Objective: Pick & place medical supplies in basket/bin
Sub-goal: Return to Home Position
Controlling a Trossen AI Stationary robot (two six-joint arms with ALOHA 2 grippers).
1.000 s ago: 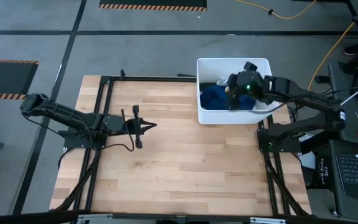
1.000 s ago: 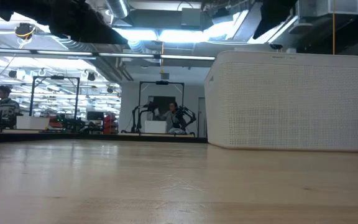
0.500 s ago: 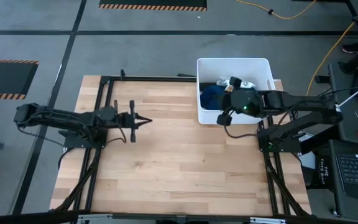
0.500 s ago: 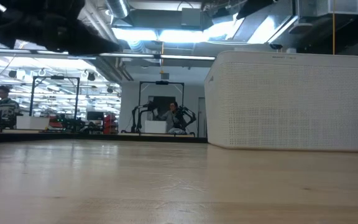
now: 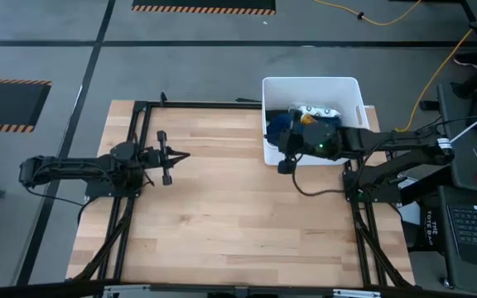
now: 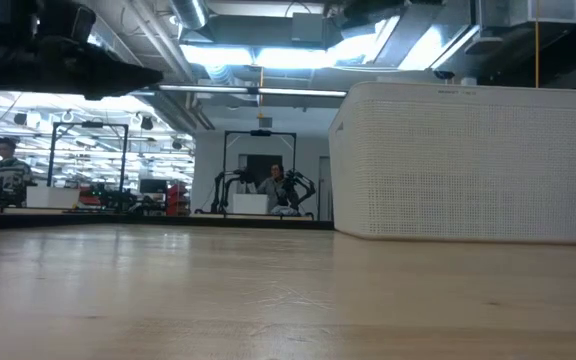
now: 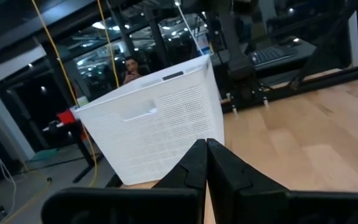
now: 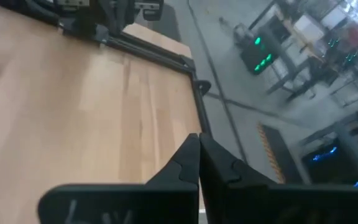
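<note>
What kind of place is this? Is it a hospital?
Probably a robot lab or workshop, not a hospital: dark robot arms sit at a wooden table, another robot rig stands in the big hall behind, and a computer keyboard sits alongside.

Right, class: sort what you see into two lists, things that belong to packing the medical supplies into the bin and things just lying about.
Job: white tub; dark-blue cloth and white packet inside it; right gripper, shut, above the tub's near edge; left gripper, shut, above the table.

Lying about: yellow cable on the floor; keyboard beside the table.
</note>
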